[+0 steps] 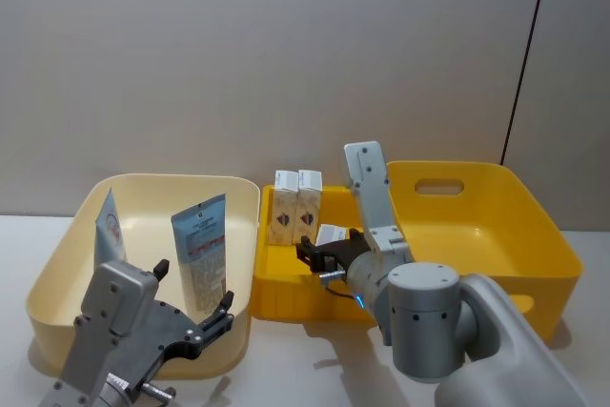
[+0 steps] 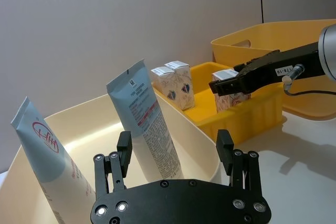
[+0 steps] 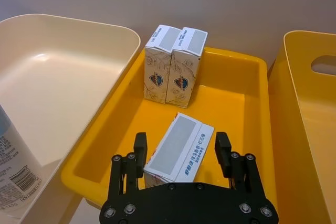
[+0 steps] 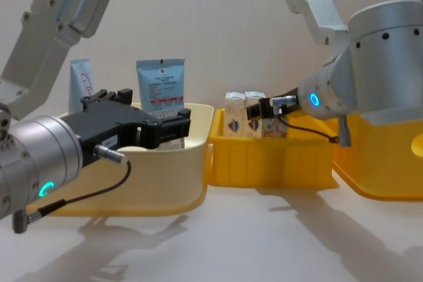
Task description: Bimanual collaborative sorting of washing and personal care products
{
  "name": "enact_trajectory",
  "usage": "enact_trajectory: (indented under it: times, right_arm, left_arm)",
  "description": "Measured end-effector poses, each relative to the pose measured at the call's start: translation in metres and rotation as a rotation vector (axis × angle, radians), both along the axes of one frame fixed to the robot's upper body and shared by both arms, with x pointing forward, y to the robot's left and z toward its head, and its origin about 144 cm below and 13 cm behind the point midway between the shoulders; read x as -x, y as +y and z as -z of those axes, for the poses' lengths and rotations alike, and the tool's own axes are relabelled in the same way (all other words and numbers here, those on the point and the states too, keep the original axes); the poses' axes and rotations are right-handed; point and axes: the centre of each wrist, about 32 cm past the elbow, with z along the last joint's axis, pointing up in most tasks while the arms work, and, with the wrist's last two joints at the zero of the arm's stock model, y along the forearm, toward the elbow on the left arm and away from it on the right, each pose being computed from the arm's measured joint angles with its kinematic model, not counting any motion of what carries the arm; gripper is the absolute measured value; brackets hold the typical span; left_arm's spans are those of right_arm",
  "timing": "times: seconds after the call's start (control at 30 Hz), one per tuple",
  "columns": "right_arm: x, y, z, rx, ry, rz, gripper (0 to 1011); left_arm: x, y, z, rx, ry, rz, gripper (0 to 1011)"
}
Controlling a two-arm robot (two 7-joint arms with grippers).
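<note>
Right gripper (image 3: 181, 139) is down in the small yellow bin (image 3: 236, 98). Its jaws are spread wide either side of the loose carton (image 3: 176, 153), with a sliver of gap on both flanks, so I've got hold of nothing. That carton sits tilted towards the bin's near wall, pale printed panel facing up. The two cartons (image 3: 160, 74) stand upright and touching against the far wall, by the far left corner.

My read is that I'm on the carton step. I want the pads square on its long flat sides, not on a corner, and only a light squeeze, because thin cream card with sharp edges will dent. It lies skewed to the jaws, so I'd turn the wrist first.

Left gripper (image 2: 176, 142) hovers wide open and empty at the near rim of the cream bin (image 1: 67, 235). Inside, the glossy tube (image 2: 44, 145) stands by the left wall and a second, firm-looking tube (image 2: 144, 119) stands near the middle. The bins are smooth moulded plastic with rounded corners.
</note>
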Motion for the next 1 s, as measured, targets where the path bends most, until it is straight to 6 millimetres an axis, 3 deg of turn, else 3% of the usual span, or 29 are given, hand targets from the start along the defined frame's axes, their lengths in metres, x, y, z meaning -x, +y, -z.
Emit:
enact_trajectory:
  times: [0.1,0.23,0.47,1.0]
  right_arm:
    - [0.0,0.0,0.0,0.0,0.0,0.0,783]
    - [0.0,0.0002,0.0,0.0,0.001,0.0,624]
    - [0.0,0.0002,0.0,0.0,0.001,0.0,432]
    - [0.0001,0.0003,0.0,0.002,-0.001,-0.002,415]
  left_arm:
    - [0.0,0.0,0.0,0.0,0.0,0.0,1002]
    - [0.0,0.0,0.0,0.0,0.0,0.0,1001]
    - [0.0,0.0,0.0,0.0,0.0,0.0,1001]
    - [0.0,0.0,0.0,0.0,0.0,0.0,1001]
